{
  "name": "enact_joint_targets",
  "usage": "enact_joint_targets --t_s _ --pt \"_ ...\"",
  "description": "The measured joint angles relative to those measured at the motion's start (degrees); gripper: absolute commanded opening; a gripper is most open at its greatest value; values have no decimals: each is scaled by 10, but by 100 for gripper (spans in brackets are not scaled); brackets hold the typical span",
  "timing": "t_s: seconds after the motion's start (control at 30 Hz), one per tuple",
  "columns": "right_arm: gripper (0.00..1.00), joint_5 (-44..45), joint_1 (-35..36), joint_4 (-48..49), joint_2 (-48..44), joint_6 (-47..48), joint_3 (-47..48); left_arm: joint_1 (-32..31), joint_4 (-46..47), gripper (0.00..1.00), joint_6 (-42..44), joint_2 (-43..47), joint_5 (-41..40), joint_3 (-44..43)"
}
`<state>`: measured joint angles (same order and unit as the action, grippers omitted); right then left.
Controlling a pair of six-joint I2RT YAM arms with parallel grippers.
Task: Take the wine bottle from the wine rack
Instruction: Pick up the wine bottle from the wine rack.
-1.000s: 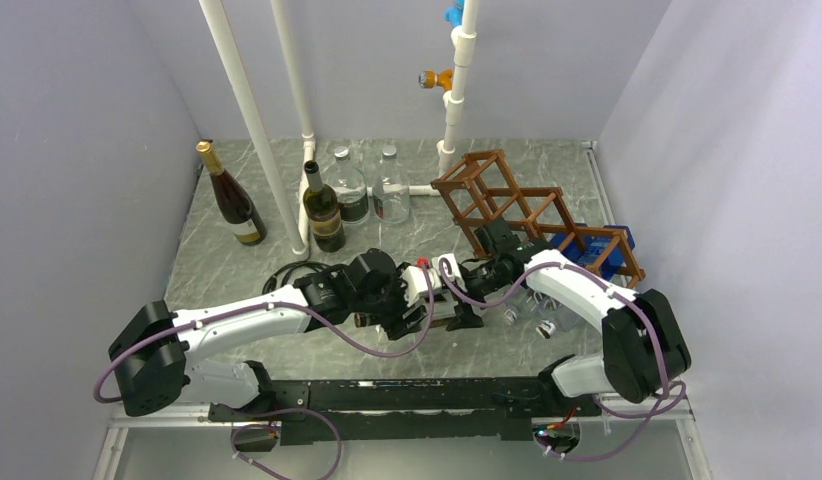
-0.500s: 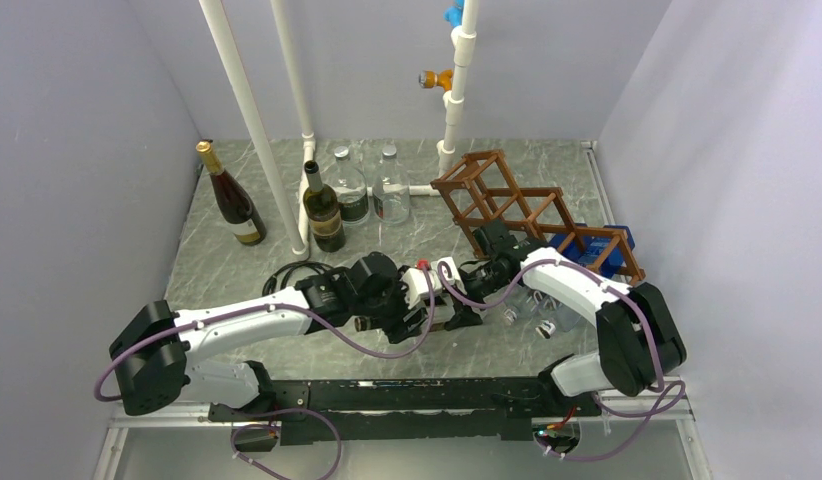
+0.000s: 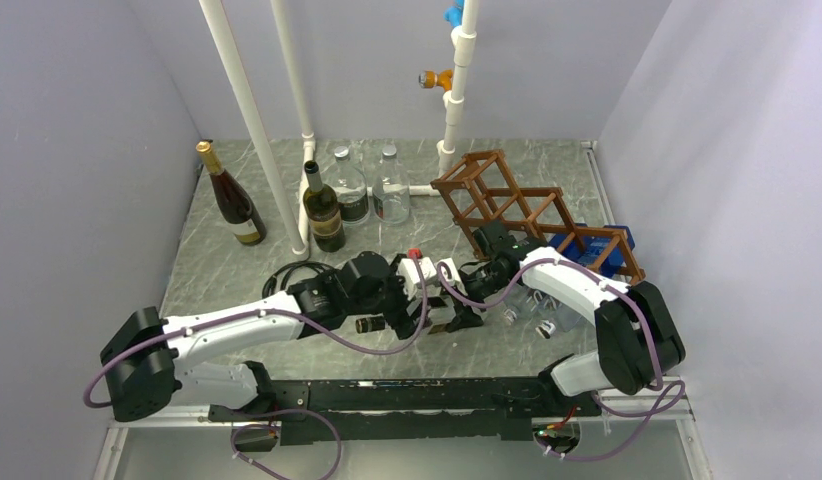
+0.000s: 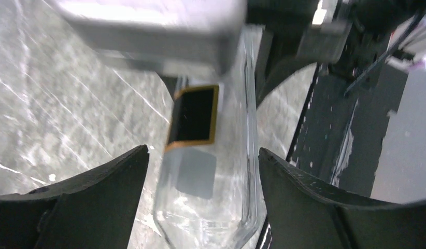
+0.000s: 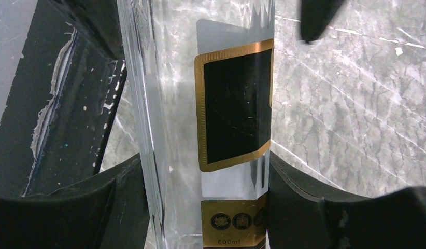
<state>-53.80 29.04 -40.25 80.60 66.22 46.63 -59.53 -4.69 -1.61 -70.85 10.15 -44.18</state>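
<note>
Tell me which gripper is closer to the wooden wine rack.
Right. The right gripper is just in front of the wine rack; the left gripper is farther away, to the left of the right one. Both straddle the clear bottle.

the left gripper (image 4: 203,152) sets its two dark fingers (image 4: 86,202) either side of a clear glass bottle (image 4: 221,207) bearing a gold-edged black label (image 4: 193,114). whether they press the glass is unclear. grey marble table (image 4: 60,104) lies beneath, and a blurred pale block (image 4: 148,31) crosses the top.
</note>
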Motion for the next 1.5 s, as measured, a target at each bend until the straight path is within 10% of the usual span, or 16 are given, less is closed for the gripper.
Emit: enact_joint_targets --t_s 0.73,1.5 --pt "0 0 -5 -14 1 -1 0 9 87 100 -59 218 -131 82" --pt "0 -82 -57 42 1 -131 2 14 28 100 -441 421 -334 186"
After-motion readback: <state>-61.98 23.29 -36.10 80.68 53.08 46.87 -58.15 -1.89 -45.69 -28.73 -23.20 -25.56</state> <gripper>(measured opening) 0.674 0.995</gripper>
